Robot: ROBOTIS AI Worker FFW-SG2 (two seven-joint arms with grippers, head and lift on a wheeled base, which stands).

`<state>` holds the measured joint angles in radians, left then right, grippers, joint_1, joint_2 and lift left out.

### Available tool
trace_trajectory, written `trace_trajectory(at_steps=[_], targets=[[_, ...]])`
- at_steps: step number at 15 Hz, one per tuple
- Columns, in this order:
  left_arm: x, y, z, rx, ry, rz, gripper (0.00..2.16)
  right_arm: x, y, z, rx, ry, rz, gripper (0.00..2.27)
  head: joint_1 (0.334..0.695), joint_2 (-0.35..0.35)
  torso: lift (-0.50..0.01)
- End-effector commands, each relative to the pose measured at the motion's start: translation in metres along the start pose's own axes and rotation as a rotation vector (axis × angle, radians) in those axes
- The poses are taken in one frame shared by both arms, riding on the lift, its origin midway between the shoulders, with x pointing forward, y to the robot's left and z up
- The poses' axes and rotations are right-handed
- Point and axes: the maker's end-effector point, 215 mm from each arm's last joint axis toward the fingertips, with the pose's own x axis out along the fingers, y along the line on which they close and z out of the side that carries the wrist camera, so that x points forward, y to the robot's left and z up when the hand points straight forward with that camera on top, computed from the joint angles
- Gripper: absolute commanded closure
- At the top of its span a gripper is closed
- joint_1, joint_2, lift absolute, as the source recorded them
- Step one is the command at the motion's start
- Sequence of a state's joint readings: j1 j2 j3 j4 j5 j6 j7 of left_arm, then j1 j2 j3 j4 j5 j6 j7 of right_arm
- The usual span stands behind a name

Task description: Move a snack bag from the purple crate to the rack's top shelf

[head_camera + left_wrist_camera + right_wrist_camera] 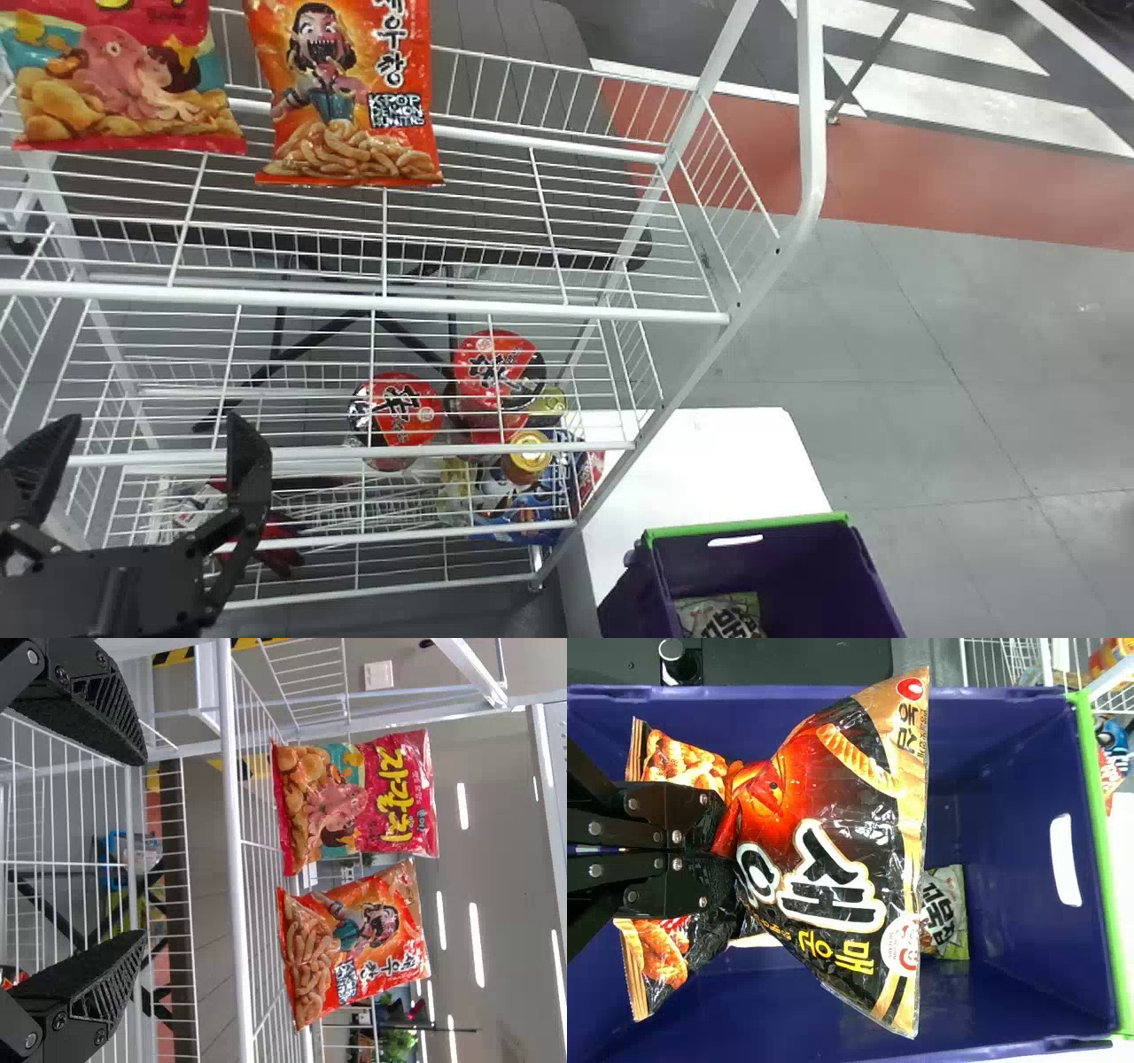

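Top shelf, 2 bags, cups below

Two red-topped cups, one and another, are sitting near a gold-topped can. A red floor band is running beside white floor stripes. Ceiling lights are glowing above a green plant.

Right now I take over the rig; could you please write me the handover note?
Right gripper: shut on the black-and-red plastic snack bag, over the purple plastic crate.
Left gripper: open, by the white wire rack.
Top shelf: one red bag, one orange bag.
Done: bag gripped.
To do: carry it to the top shelf, set down, release.
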<state>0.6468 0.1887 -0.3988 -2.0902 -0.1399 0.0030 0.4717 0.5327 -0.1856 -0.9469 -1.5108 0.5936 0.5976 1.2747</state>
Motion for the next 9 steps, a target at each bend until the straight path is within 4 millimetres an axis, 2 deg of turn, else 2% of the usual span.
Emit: trace_trajectory(at_steps=[1, 9], targets=[[0.0004, -0.0001, 0.0000, 0.001, 0.001, -0.001, 0.14, 0.0001, -0.0005, 0.0021, 0.002, -0.005, -0.001, 2.11, 0.695, -0.350, -0.117], [-0.0055, 0.0014, 0.0020, 0.010, 0.003, 0.009, 0.14, -0.0064, -0.0034, 0.0057, 0.009, -0.035, 0.004, 2.11, 0.695, -0.350, -0.085]])
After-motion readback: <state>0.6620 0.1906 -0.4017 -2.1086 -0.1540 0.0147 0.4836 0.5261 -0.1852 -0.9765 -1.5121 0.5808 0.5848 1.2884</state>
